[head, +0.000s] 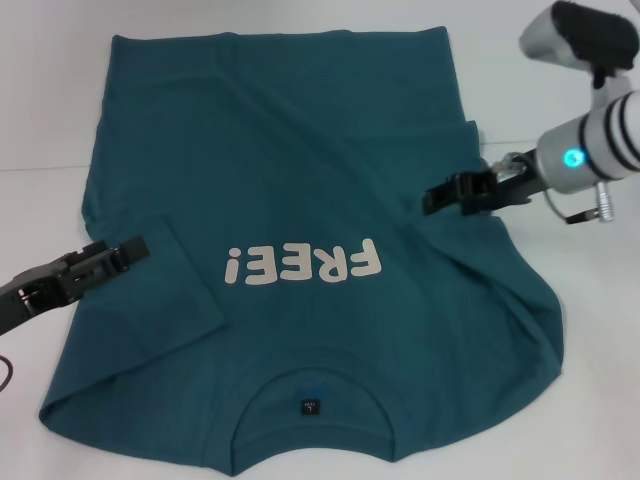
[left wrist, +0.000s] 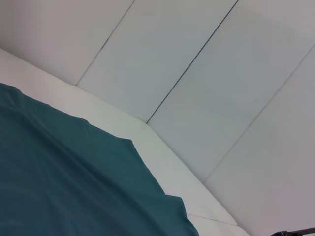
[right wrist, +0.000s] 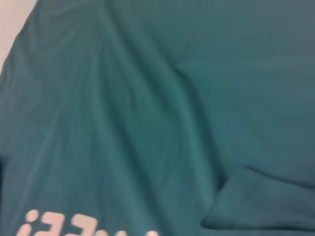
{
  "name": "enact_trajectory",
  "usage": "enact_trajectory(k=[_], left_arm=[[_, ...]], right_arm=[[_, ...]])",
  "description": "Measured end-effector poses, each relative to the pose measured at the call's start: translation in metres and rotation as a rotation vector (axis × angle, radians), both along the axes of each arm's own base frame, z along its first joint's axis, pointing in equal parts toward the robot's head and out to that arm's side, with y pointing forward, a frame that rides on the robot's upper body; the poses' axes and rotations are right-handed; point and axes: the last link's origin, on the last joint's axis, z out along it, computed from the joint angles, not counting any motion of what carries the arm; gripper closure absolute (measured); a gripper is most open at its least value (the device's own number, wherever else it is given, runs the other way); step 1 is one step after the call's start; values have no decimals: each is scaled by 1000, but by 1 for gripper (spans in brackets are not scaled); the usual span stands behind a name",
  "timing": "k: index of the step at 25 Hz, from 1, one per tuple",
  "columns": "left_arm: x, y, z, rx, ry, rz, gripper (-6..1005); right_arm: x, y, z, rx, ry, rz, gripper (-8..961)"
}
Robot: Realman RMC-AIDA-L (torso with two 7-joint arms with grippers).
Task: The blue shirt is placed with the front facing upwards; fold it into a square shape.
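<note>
While the blue shirt (head: 300, 200) lies face-up, I cannot tell either end effector's state: left end effector (head: 135, 250), right end effector (head: 435, 195).

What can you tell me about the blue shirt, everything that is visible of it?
The blue shirt is a teal short-sleeved T-shirt of soft, cotton-like fabric. It lies front up on the white table, collar nearest the robot, with off-white "FREE!" lettering and a small dark neck label. Both sleeves are folded inward and wrinkles cross the body. The left end effector and the right end effector are over its sides.
</note>
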Motion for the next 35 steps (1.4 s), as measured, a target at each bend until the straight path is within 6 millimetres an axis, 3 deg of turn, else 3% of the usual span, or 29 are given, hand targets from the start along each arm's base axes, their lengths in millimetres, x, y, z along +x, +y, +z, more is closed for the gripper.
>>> enact_trajectory(k=[2,7,18,27,35], left_arm=[[0,0,1,2,-3,2,65],[-1,-1,1,1,-12,7,65],[2,3,2,5,-10,6,65],[2,4,2,5,-10,7,65],[3,4,2,4,-12,2,65]], right_arm=[[7,0,11,12,-11,-8,316],[28,-10,31,19,0,-66,305],[62,-42,47,-58,68,-182,308],[84,-60,52,-67,81,-248,308],[88,-60,45,-20,125,-270,307]])
